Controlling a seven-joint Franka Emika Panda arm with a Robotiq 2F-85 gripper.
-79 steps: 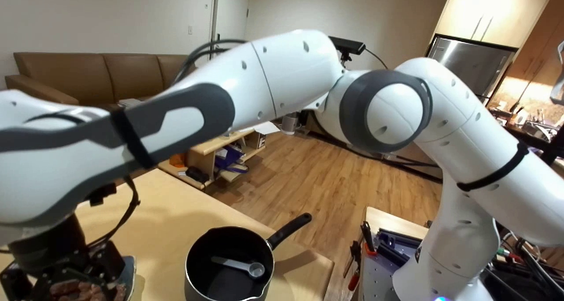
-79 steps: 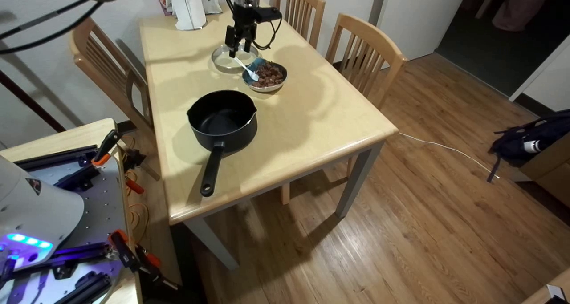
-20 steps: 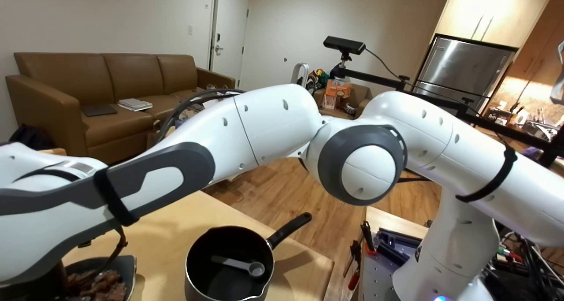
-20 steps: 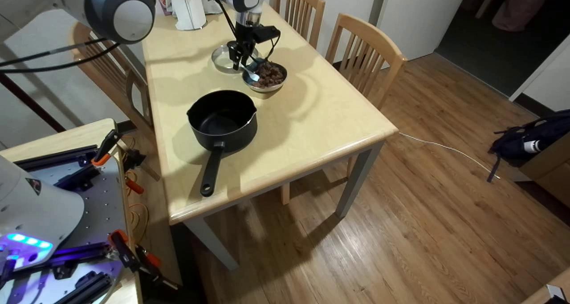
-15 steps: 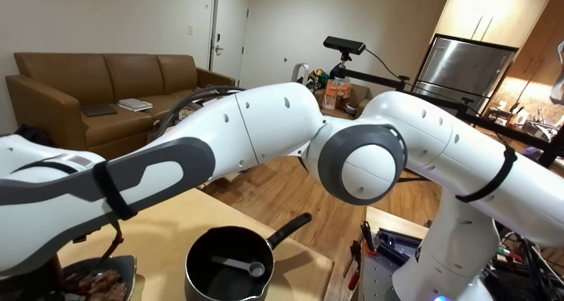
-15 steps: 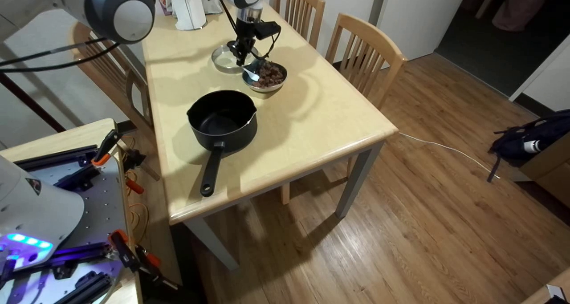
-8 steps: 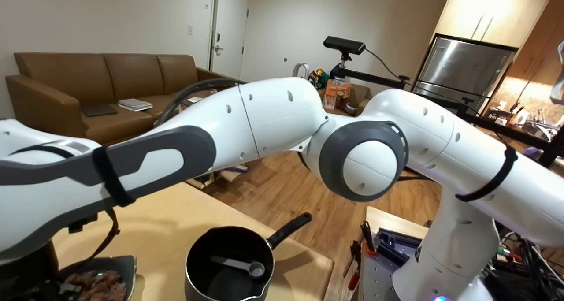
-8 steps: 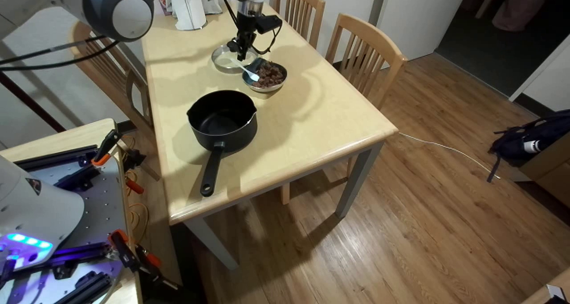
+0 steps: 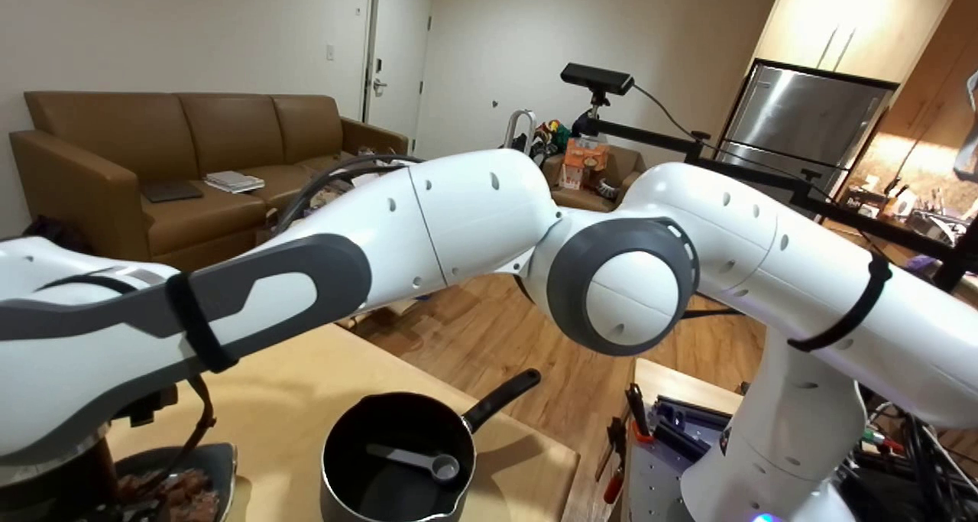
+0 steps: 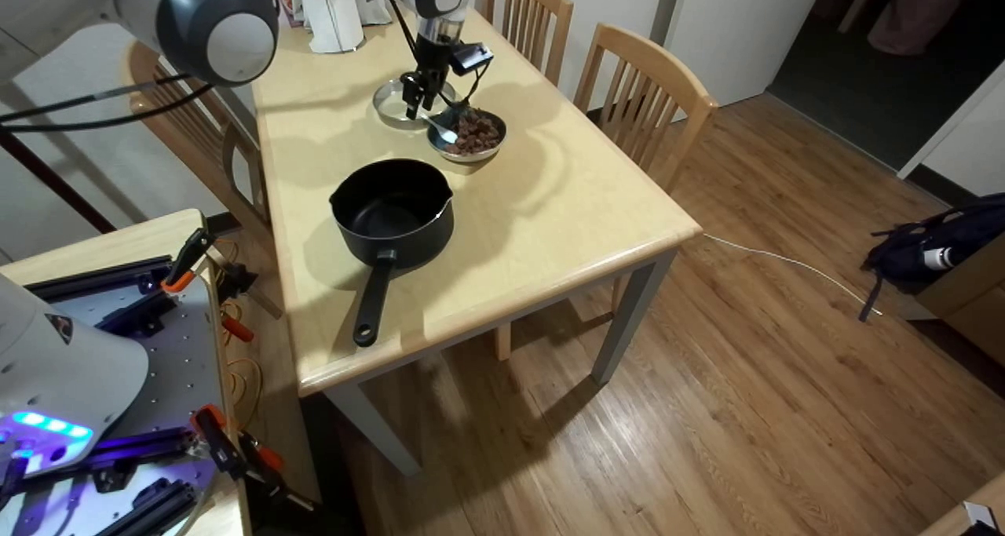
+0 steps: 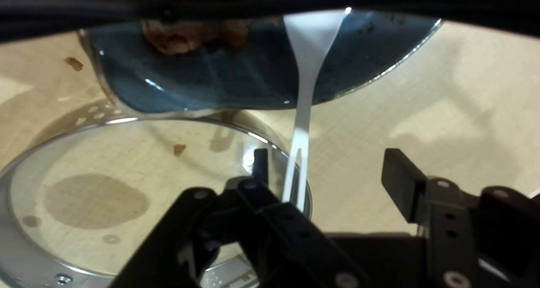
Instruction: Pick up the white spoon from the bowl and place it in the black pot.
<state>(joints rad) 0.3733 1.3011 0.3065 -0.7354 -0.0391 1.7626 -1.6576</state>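
Note:
The white spoon [image 11: 306, 81] leans over the rim of the bowl [image 11: 202, 85], its head inside among brown chunks. In the wrist view my gripper [image 11: 328, 172] stands open around the slotted handle end. The handle runs nearer the left finger [image 11: 260, 163] and apart from the right fingertip [image 11: 398, 178]; its very end is hidden behind the left finger. In an exterior view the gripper [image 10: 419, 112] is low at the bowl's far side. The black pot [image 10: 420, 242] stands nearer the table's front edge. A pale measuring spoon [image 9: 443, 467] lies inside the pot.
A clear round dish or lid with a metal rim [image 11: 25, 241] sits beside the bowl, under my left finger. Black cables [image 11: 253, 3] cross the top of the wrist view. The pot's long handle [image 10: 373, 300] points toward the table's front edge. Wooden chairs [image 10: 644, 89] flank the table.
Half a second ago the jaws were close together and slightly higher; now they have spread and come down around the spoon's handle. Spoon, bowl and pot have not visibly moved.

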